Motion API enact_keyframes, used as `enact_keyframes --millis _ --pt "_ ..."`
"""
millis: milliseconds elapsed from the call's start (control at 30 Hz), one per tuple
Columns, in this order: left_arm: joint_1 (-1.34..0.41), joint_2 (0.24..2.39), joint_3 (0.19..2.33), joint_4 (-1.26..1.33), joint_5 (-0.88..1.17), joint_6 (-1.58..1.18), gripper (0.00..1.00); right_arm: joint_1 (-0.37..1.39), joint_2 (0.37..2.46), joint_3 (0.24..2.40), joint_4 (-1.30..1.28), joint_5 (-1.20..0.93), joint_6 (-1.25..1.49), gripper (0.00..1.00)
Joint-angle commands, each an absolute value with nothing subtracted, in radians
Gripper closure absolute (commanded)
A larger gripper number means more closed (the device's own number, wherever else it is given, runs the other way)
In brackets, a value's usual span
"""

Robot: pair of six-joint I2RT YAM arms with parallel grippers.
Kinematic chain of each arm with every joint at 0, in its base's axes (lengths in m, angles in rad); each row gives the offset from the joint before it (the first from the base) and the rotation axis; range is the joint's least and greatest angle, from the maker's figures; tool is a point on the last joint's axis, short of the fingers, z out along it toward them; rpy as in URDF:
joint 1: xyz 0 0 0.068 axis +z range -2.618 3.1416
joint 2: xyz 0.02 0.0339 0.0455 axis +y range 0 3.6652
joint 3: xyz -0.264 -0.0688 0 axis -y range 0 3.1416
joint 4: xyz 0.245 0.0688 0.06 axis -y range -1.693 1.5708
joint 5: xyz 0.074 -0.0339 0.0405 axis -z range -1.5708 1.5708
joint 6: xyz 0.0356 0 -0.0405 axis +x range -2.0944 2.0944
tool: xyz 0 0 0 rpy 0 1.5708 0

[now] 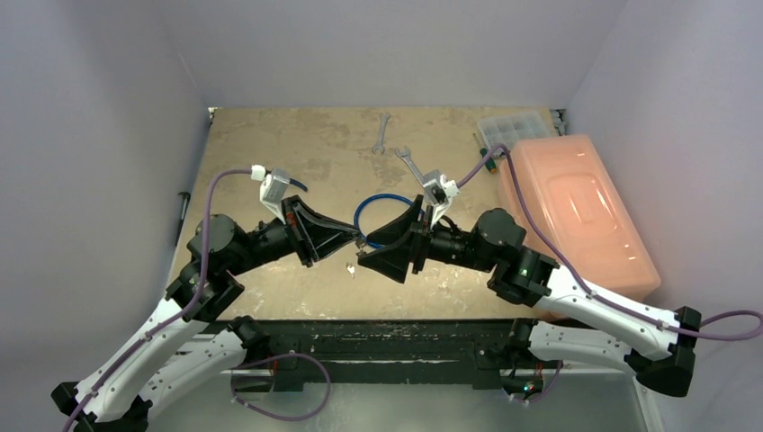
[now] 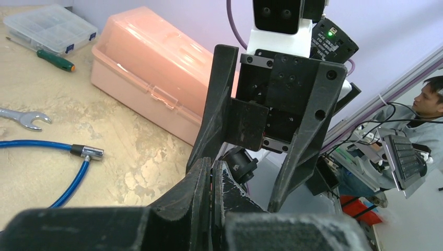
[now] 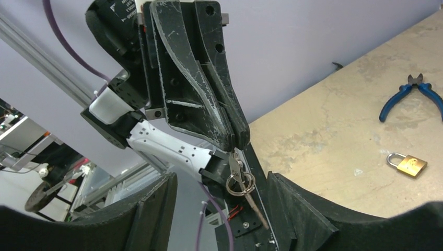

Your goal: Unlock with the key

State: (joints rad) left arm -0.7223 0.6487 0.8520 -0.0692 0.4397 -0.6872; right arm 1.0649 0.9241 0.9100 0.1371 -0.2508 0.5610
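Left gripper [image 3: 236,142]: my fingers are pressed together, pinching the head of the key [image 3: 234,166]. The key hangs straight down from the tips on a ring [image 3: 241,184], and a second, darker blade dangles from the same ring.

Right gripper [image 1: 364,255]: my fingers are spread wide. The key hangs in the gap between them, touching neither, above the table [image 3: 324,136].

Padlock [image 3: 407,164]: one, brass. It lies flat on the table, well apart from both grippers, and the blue-handled pliers [image 3: 412,91] are beyond it.

Containers: two.
- Pink box [image 1: 576,207] at the right edge: lid shut, contents hidden.
- Clear compartment case [image 1: 513,128] behind it: lid closed; I cannot tell what is inside.

Loose items:
- wrenches [image 1: 382,130]: two
- green-handled screwdriver [image 2: 55,60]: one
- blue cable [image 2: 78,178]: one
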Motion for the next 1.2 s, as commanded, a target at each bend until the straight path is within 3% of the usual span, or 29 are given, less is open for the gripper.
enact_keyframes --millis 0,300,700,1167 --pt "-0.723 0.649 0.845 -0.028 0.424 -0.686 1.0 1.068 0.941 0.932 0.199 -0.262 0.551 0.32" --pt "-0.723 0.659 0.842 -0.032 0.411 -0.683 1.0 1.068 0.976 0.947 0.225 -0.287 0.558 0.43" --pt "-0.723 0.663 0.837 -0.041 0.383 -0.675 1.0 1.068 1.003 0.95 0.271 -0.328 0.578 0.65" --pt "-0.723 0.638 0.847 -0.078 0.351 -0.661 1.0 1.068 0.951 0.909 0.272 -0.328 0.579 0.64"
